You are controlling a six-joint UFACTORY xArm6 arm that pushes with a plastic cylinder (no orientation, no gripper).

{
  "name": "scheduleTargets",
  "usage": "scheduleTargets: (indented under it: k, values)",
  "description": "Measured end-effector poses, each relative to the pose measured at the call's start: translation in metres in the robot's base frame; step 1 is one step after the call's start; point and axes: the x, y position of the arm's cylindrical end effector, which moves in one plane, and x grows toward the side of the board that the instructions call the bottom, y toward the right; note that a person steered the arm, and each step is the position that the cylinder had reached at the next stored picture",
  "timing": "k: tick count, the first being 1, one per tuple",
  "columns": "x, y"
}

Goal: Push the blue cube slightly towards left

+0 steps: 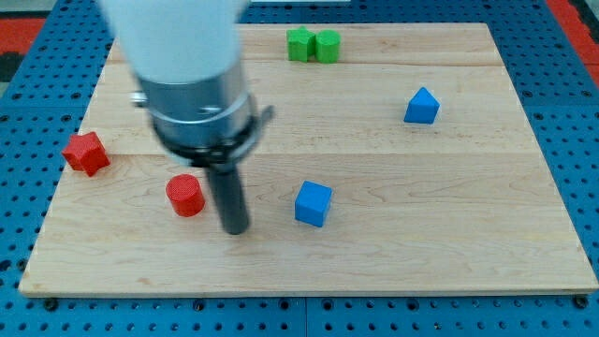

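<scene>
My tip (235, 229) rested on the wooden board (393, 253), touching nothing, between the red cylinder (185, 195) and the blue cube (313, 203), which sat near the board's centre, to the tip's right.

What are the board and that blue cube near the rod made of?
The board looks like pale wood, with visible grain and plank seams and a smooth finish. The blue cube seems to be plastic or painted wood: uniform colour, matte faces; I cannot tell which. My tip sits to the view's left of it, apart; its rod looks like dark metal or plastic.
</scene>
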Motion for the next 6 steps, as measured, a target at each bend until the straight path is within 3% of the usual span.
scheduleTargets:
  k: [2,4,5,6]
  values:
    - [0.002,0.094]
    - [-0.009,0.100]
    - [-0.018,0.161]
    - [-0.040,0.131]
